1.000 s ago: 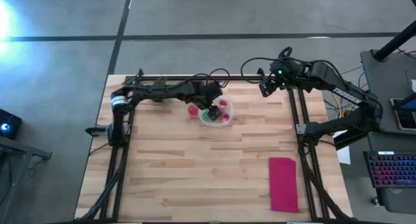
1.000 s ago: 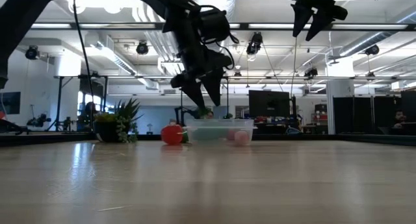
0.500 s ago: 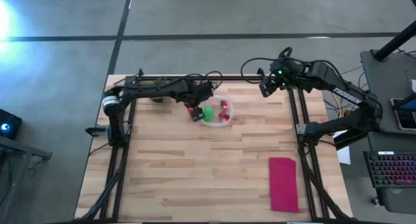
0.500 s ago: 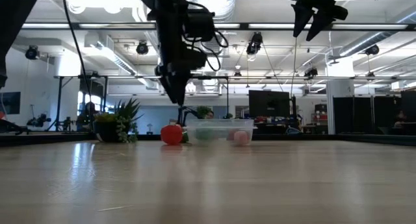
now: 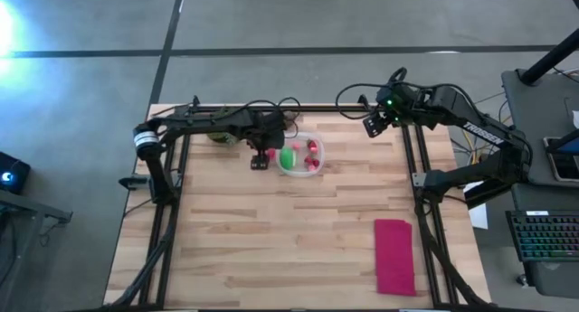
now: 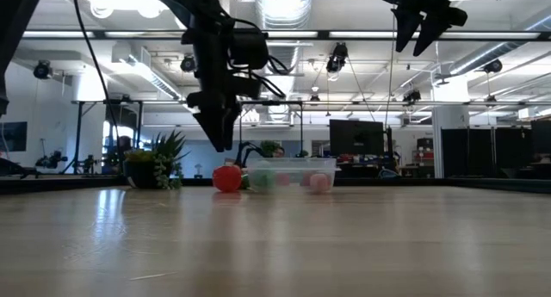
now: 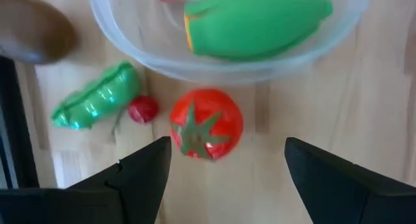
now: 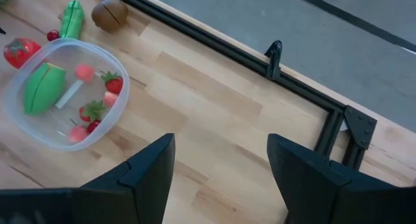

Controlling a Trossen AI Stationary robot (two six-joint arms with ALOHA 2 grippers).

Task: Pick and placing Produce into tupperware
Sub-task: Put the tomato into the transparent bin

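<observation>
The clear tupperware (image 5: 302,156) stands at the table's far middle, holding a green piece (image 7: 257,24) and several small red pieces (image 8: 97,107). A red tomato (image 7: 207,123) lies on the table just left of it. Next to the tomato are a tiny red piece (image 7: 143,109), a green pea pod (image 7: 97,97) and a brown piece (image 8: 109,13). My left gripper (image 7: 227,146) hangs open above the tomato, pointing down, with its fingers clear of it (image 6: 222,135). My right gripper (image 5: 373,124) waits open, high over the far right.
A potted plant (image 6: 159,163) stands at the far edge, left of the produce, partly under my left arm. A magenta cloth (image 5: 394,256) lies flat near the table's near right corner. Bare wood spreads across the near half of the table.
My left gripper has gone from above the tupperware toward the table's left edge and now hangs over the tomato. It has rolled about its own pointing line on the way. The green piece stays in the tupperware.
</observation>
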